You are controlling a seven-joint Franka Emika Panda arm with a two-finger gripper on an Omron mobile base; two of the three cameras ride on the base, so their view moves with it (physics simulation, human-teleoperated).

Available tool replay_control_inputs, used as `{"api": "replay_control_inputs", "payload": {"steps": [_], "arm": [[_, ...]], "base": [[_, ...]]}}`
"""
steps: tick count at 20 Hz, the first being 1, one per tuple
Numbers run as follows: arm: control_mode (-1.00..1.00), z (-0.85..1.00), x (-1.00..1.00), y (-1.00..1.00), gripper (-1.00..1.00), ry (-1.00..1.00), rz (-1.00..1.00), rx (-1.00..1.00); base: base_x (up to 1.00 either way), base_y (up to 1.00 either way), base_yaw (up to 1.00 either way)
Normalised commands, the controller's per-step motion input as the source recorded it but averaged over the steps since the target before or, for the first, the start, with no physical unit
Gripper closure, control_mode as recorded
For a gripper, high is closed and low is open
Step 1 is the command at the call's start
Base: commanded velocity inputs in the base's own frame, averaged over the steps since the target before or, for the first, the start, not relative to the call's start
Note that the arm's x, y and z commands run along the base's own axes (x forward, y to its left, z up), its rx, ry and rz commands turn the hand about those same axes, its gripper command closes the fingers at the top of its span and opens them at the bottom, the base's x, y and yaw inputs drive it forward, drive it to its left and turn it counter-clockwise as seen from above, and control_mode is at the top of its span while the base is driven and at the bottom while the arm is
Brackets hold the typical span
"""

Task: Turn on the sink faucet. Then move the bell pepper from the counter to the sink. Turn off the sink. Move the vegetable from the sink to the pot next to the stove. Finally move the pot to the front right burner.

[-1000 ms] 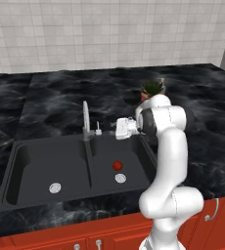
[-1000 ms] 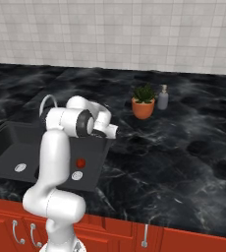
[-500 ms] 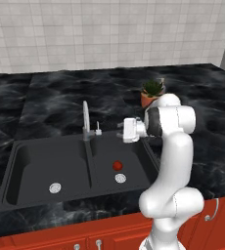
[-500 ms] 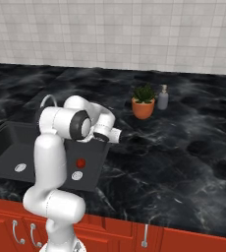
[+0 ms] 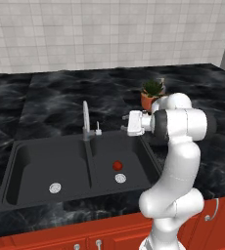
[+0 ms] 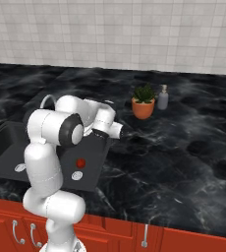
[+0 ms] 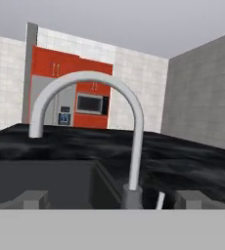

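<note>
The arm has pulled back from the sink faucet [image 5: 86, 122] over the last second: the gripper [image 5: 127, 123], which hung close beside the spout, now sits further off to the stove-ward side of it, over the back rim of the sink [image 5: 16, 161]. Its jaws are spread wide and hold nothing. From the hand's own camera the gooseneck fills the middle of the picture, with the small side lever [image 7: 159, 200] low beside its base and the two fingertips [image 7: 33, 199] apart on either side.

The bell pepper [image 5: 117, 165] already lies in the basin in front of the faucet, just behind that basin's round drain [image 5: 120, 177]. I can't make out any running water, so whether the tap is on is unclear. With the pepper in the sink, I'd judge the shut-off is the step in hand, or just finished.

Around the faucet there is open room: bare counter [image 5: 51, 105] behind it, and the potted plant [image 6: 143, 101] and soap bottle [image 6: 162, 97] stand well beyond the gripper. The basin walls and centre divider are the edges to mind when reaching down for the pepper.
</note>
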Motion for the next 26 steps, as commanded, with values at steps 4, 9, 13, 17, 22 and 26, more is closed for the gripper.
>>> {"api": "replay_control_inputs", "payload": {"steps": [4, 9, 13, 17, 22, 26], "arm": [[-1.0, 0.62, -0.04, -0.12, -1.0, 0.01, -0.07, 0.0], [-1.0, 0.51, -0.02, -0.11, -1.0, 0.06, -0.1, 0.0], [-1.0, 0.39, -0.07, -0.12, -1.0, 0.1, -0.12, -0.01], [-1.0, 0.37, -0.09, -0.08, -1.0, 0.15, -0.13, -0.04], [-1.0, 0.43, -0.07, -0.01, -1.0, 0.21, -0.14, -0.04], [-1.0, 0.31, -0.01, 0.0, -1.0, 0.27, -0.11, -0.1]], "base": [[0.0, 0.0, 0.0], [0.0, 0.0, 0.0], [0.0, 0.0, 0.0], [0.0, 0.0, 0.0], [0.0, 0.0, 0.0], [0.0, 0.0, 0.0]]}}
